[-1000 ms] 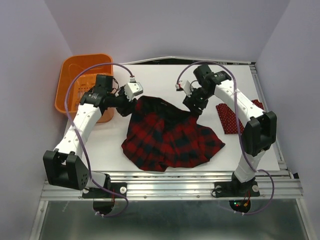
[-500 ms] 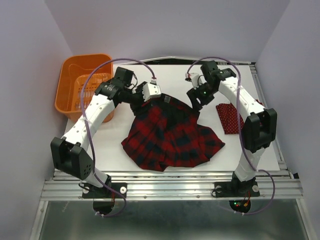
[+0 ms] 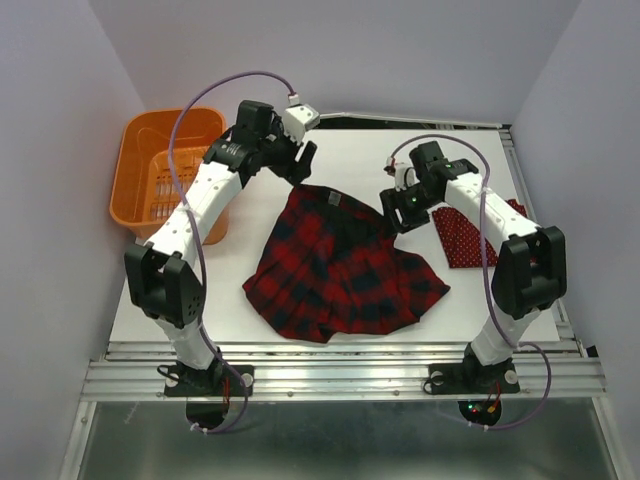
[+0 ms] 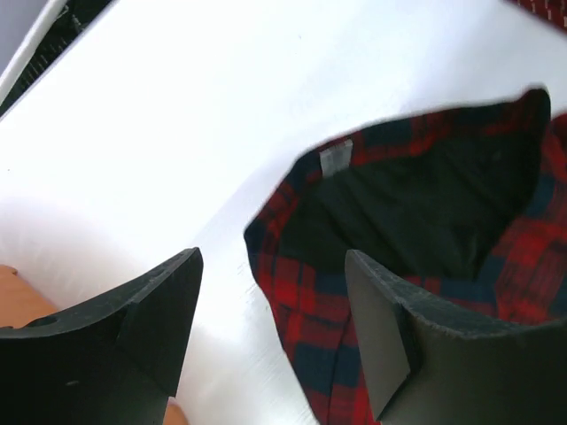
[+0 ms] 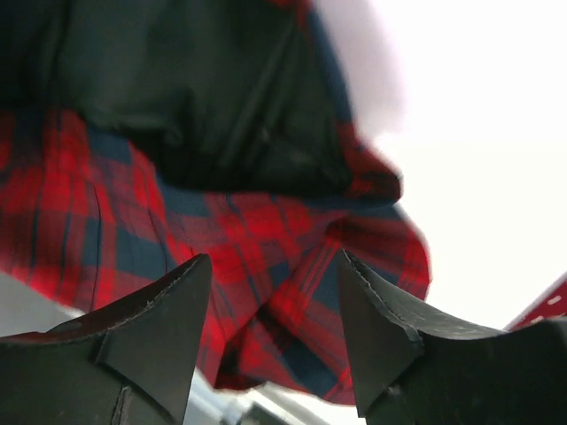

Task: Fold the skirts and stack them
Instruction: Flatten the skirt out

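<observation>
Polka-dot skirt (image 3: 456,240) partly hidden behind right arm (image 3: 480,212).

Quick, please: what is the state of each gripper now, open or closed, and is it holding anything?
Left gripper: open, holding nothing.
Right gripper: open, holding nothing; the plaid skirt lies free on the table.

White table (image 3: 340,150), lavender walls (image 3: 60,80), orange basket (image 3: 150,170)

Plaid skirt (image 3: 340,265) lies spread flat; dotted skirt (image 3: 458,240) seems folded beside it.
</observation>
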`<state>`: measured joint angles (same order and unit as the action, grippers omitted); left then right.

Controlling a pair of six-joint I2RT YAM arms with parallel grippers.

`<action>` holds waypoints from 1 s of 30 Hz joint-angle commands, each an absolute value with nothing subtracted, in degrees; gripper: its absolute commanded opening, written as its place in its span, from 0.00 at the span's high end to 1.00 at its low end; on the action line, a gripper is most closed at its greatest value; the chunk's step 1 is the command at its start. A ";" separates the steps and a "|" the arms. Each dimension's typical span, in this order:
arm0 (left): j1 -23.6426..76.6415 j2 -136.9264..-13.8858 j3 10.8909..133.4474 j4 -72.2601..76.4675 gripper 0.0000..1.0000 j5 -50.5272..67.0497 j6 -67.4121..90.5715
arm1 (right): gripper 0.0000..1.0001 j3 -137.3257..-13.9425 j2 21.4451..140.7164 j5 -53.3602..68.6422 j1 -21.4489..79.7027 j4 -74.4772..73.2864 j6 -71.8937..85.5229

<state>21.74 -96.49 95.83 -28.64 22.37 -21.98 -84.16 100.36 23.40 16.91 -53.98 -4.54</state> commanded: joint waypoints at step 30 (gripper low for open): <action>44.39 -100.09 88.50 -26.80 0.02 -24.60 -3.78 | 0.32 -86.31 109.77 31.90 10.72 -40.96 -36.03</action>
